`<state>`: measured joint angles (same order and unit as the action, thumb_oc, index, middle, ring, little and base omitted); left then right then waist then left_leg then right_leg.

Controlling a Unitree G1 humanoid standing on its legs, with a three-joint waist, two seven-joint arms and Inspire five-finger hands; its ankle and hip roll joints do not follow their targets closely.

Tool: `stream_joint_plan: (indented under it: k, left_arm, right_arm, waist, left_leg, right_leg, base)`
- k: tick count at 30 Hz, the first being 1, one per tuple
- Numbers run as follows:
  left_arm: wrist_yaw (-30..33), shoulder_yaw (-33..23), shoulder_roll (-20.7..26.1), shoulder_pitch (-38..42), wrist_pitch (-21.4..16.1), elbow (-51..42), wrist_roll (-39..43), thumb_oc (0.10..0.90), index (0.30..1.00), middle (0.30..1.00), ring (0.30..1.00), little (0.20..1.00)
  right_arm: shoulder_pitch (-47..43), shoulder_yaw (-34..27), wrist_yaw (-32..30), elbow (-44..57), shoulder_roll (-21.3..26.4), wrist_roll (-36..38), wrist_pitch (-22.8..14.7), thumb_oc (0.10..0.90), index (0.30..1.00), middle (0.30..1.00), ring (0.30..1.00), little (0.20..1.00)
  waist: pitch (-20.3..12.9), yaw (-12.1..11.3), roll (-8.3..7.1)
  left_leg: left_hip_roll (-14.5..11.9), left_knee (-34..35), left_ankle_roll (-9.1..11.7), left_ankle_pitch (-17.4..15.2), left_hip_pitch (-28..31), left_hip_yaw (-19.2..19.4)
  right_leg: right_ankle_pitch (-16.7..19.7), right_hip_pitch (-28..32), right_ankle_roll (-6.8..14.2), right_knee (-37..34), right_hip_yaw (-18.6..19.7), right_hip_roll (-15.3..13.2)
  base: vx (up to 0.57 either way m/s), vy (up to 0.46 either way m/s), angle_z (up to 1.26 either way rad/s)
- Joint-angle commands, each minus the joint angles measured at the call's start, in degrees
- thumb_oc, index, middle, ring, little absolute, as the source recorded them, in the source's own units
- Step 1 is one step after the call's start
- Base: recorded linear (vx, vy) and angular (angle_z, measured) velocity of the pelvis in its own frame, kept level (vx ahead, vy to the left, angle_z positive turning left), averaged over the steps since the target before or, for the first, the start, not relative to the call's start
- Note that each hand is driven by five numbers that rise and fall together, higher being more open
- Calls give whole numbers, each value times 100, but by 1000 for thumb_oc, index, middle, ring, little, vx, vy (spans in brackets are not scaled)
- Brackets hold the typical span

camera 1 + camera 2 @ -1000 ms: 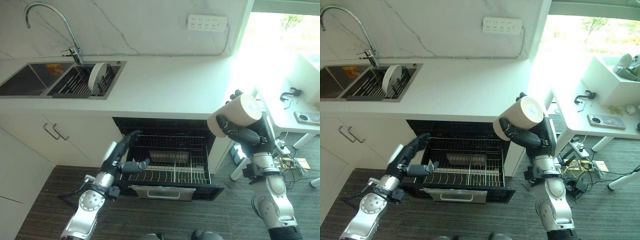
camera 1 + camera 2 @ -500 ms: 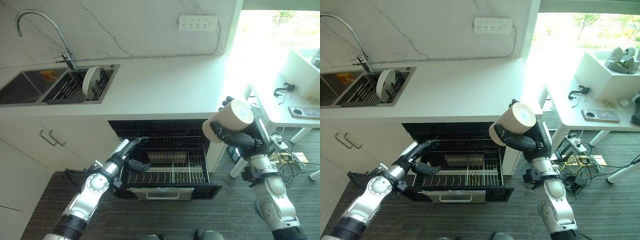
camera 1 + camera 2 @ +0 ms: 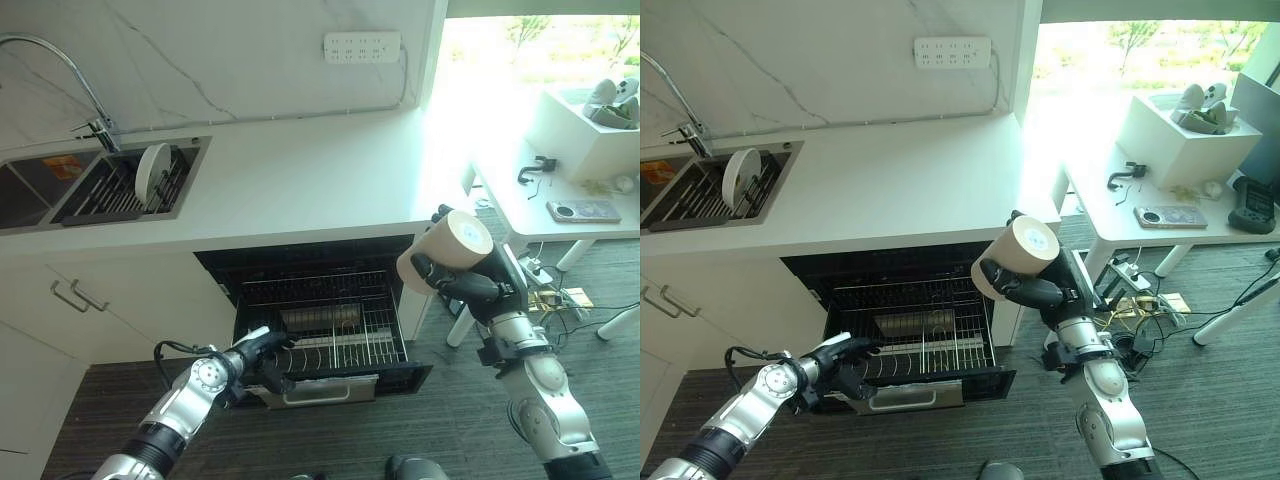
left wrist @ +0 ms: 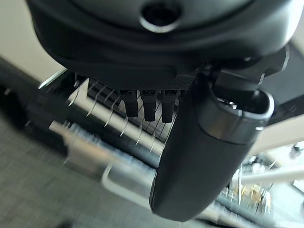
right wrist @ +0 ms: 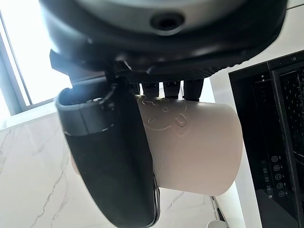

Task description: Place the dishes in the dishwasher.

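One cream-coloured ceramic cup (image 3: 447, 250) is held up in the right hand (image 3: 470, 287), whose dark fingers and thumb curl round its side; it sits tilted, its round base turned upward, above and to the right of the open dishwasher (image 3: 318, 315). In the right wrist view the thumb lies across the cup's wall (image 5: 190, 147) and the fingers wrap over it from behind.

The dishwasher is a black opening under the white stone countertop (image 3: 300, 180), with its wire lower rack (image 3: 915, 345) pulled out toward the robot. A shallow metal tray (image 3: 320, 318) lies toward the back of that rack.

The left hand (image 3: 262, 352) is low at the front left corner of the rack, by its silver front handle bar (image 3: 315, 390). In the left wrist view its fingers (image 4: 145, 102) reach toward the rack's wire tines; they do not grip anything.

A white round plate (image 3: 152, 165) stands on edge in the dark drying rack (image 3: 105, 195) inside the steel sink, beside a curved chrome tap (image 3: 60, 75).
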<state>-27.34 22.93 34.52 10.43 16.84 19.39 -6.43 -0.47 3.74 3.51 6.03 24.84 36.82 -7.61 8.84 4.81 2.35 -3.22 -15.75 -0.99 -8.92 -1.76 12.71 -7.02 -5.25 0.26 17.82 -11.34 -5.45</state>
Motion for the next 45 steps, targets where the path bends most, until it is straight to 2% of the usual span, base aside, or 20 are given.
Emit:
stream_joint_plan:
  k: [1,6,8,9,11,13,14,19,23,26,28,29,30,31,33,35,36,38,41,45]
  left_arm:
    - [-1303,107,10,429,678,94,-202,800,900,900,900,900]
    - [-2693,451,-251,317,1250,738,-476,800,900,900,900,900]
    - [-2996,502,-300,320,1287,941,-551,800,900,900,900,900]
    - [-3357,595,-327,338,1392,1093,-655,800,900,900,900,900]
    - [-3647,651,-336,338,1441,1200,-697,800,900,900,900,900]
    - [-4308,765,-331,301,1472,1296,-795,800,900,900,900,900]
    - [-4365,784,-328,296,1456,1303,-798,800,900,900,900,900]
    - [-5305,936,-216,221,1345,910,-919,800,900,900,900,900]
    - [-5377,963,-150,170,1332,656,-816,800,900,900,900,900]
    - [-4837,865,-158,110,1327,482,-467,800,900,900,900,900]
    - [-3998,656,-135,101,1219,314,23,800,900,900,900,900]
    - [-3268,426,-146,87,1062,188,431,800,900,900,900,900]
    - [-2877,246,-129,96,1019,64,622,800,900,900,900,900]
    - [-2207,-55,-73,90,905,-133,1002,800,900,900,900,900]
    - [-1661,-472,7,66,893,-332,1305,800,900,900,900,900]
    - [-816,-986,110,-14,533,-609,1951,800,900,900,900,900]
    - [-630,-1233,94,-45,331,-655,2145,800,900,900,900,900]
    - [156,-1706,-21,-146,-311,-750,2605,800,900,900,900,900]
    - [687,-1975,-326,-227,-636,-702,3094,800,900,900,900,900]
    - [1113,-2088,-607,-344,-970,-679,3230,800,900,900,900,900]
  right_arm:
    - [-676,-212,208,489,55,286,-445,400,300,300,300,300]
    - [-761,-96,186,504,41,232,-336,400,300,300,300,300]
    - [-791,-68,187,501,46,227,-305,400,300,300,300,300]
    - [-825,-40,218,454,49,231,-298,400,300,300,300,300]
    - [-855,-31,247,438,52,226,-265,400,300,300,300,300]
    - [-881,-28,302,431,76,247,-176,400,300,300,300,300]
    - [-886,-26,310,424,78,247,-175,400,300,300,300,300]
    - [-903,-62,434,323,66,214,-178,400,300,300,300,300]
    - [-876,-63,471,284,52,185,-189,400,300,300,300,300]
    - [-844,-90,503,267,38,158,-192,400,300,300,300,300]
    - [-808,-113,498,286,49,152,-192,400,300,300,300,300]
    - [-757,-153,508,322,55,159,-188,400,300,300,300,300]
    - [-711,-181,515,348,56,155,-196,400,300,300,300,300]
    - [-628,-235,537,374,37,141,-220,400,300,300,300,300]
    - [-537,-331,550,431,47,163,-211,400,300,300,300,300]
    - [-470,-445,532,441,40,147,-226,400,300,300,300,300]
    - [-449,-470,510,437,20,119,-240,400,300,300,300,300]
    - [-437,-497,460,370,-73,24,-290,400,300,300,300,300]
    - [-502,-433,351,309,-177,-89,-331,400,300,300,300,300]
    - [-501,-387,314,291,-257,-163,-344,400,300,300,300,300]
  waist:
    - [-210,49,32]
    - [-221,137,84]
    - [-227,157,96]
    - [-230,183,112]
    - [-233,204,124]
    - [-244,235,152]
    - [-243,238,155]
    - [-235,237,204]
    - [-235,216,221]
    - [-241,189,220]
    - [-248,152,219]
    - [-249,126,209]
    - [-251,102,203]
    - [-255,61,192]
    - [-250,1,176]
    - [-242,-90,150]
    - [-239,-127,132]
    - [-246,-221,91]
    - [-254,-299,36]
    - [-262,-323,-3]
  left_leg:
    - [-610,-144,401,-472,176,-153]
    - [-612,-144,387,-496,206,-92]
    - [-612,-144,386,-501,208,-77]
    - [-617,-144,388,-504,212,-55]
    - [-617,-144,389,-511,219,-38]
    - [-615,-144,390,-510,221,-21]
    - [-614,-144,391,-511,221,-21]
    - [-596,-144,391,-508,210,-34]
    - [-572,-144,388,-502,201,-69]
    - [-567,-144,393,-496,189,-88]
    - [-562,-144,398,-484,176,-113]
    - [-559,-144,400,-474,173,-127]
    - [-553,-144,400,-470,166,-142]
    - [-550,-144,403,-459,157,-157]
    - [-545,-144,409,-448,149,-183]
    - [-538,-144,420,-427,130,-231]
    - [-532,-144,419,-423,127,-253]
    - [-528,-144,428,-420,109,-314]
    - [-522,-144,438,-424,80,-374]
    - [-526,-144,441,-438,71,-397]
  right_leg:
    - [-481,318,768,-63,239,-281]
    - [-502,314,773,-63,296,-253]
    - [-508,310,772,-63,315,-242]
    - [-514,308,769,-63,326,-237]
    - [-524,310,765,-63,341,-230]
    - [-538,313,758,-63,362,-226]
    - [-540,314,757,-63,363,-226]
    - [-547,323,750,-63,340,-248]
    - [-546,334,743,-63,306,-267]
    - [-556,344,734,-63,282,-283]
    - [-557,349,730,-63,262,-292]
    - [-551,356,729,-63,244,-301]
    - [-552,360,726,-63,231,-307]
    - [-545,365,722,-63,211,-319]
    - [-539,378,724,-63,179,-337]
    - [-520,390,722,-63,127,-364]
    - [-522,401,724,-63,96,-377]
    - [-538,424,711,-63,31,-402]
    - [-567,438,676,-63,-23,-414]
    - [-580,436,655,-63,-36,-415]
  base:
    - [0,0,0]
    - [4,9,-3]
    - [8,14,-7]
    - [8,15,-19]
    - [11,17,-16]
    - [16,23,-7]
    - [9,21,-5]
    - [0,0,0]
    - [0,0,0]
    - [0,0,0]
    - [0,0,0]
    - [0,0,0]
    - [0,0,0]
    - [0,0,0]
    - [7,1,6]
    - [4,-5,11]
    - [8,-10,30]
    - [10,-10,25]
    - [-2,-4,18]
    - [-2,0,8]
